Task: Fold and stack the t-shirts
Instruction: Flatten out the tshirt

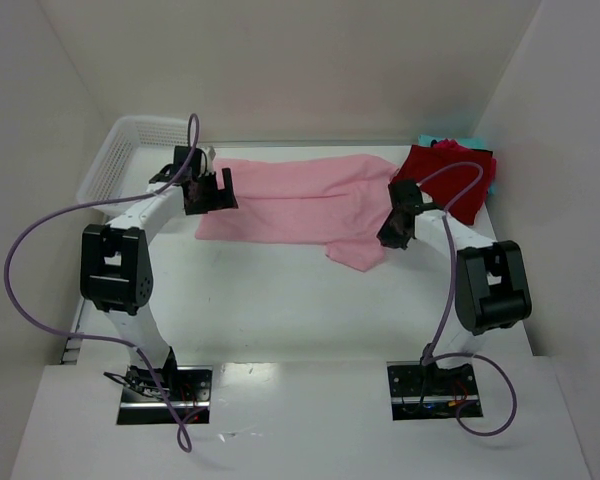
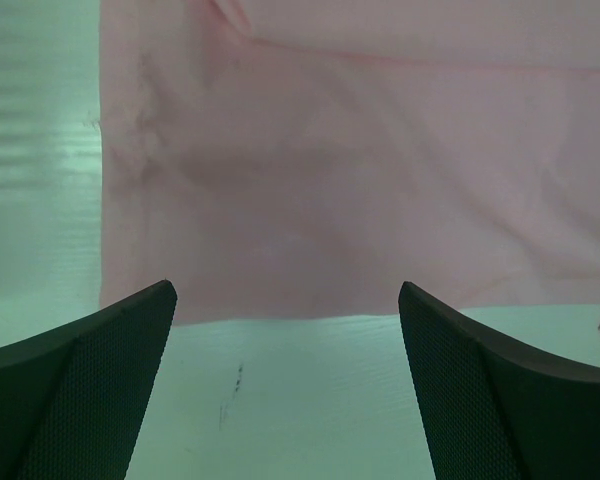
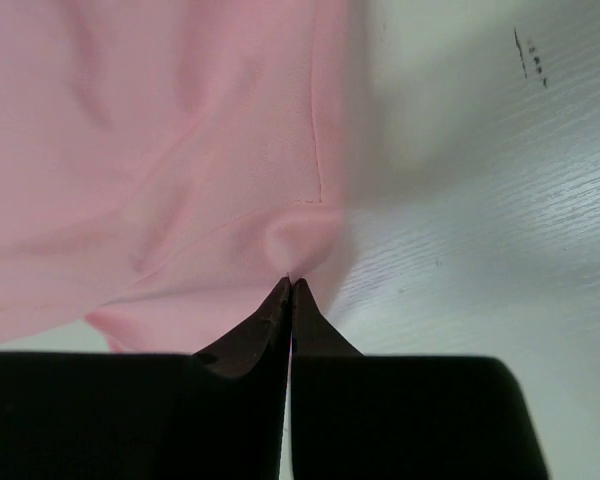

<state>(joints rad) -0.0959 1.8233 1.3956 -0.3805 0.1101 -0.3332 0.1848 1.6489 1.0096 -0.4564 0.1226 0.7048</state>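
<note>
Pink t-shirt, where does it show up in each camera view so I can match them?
Top external: pink t-shirt spread across the far middle of the table.
Left wrist: fills the upper picture, edge just beyond the open left fingers.
Right wrist: upper left, puckered at the shut right fingers.
Shared landmark: the white table.
</note>
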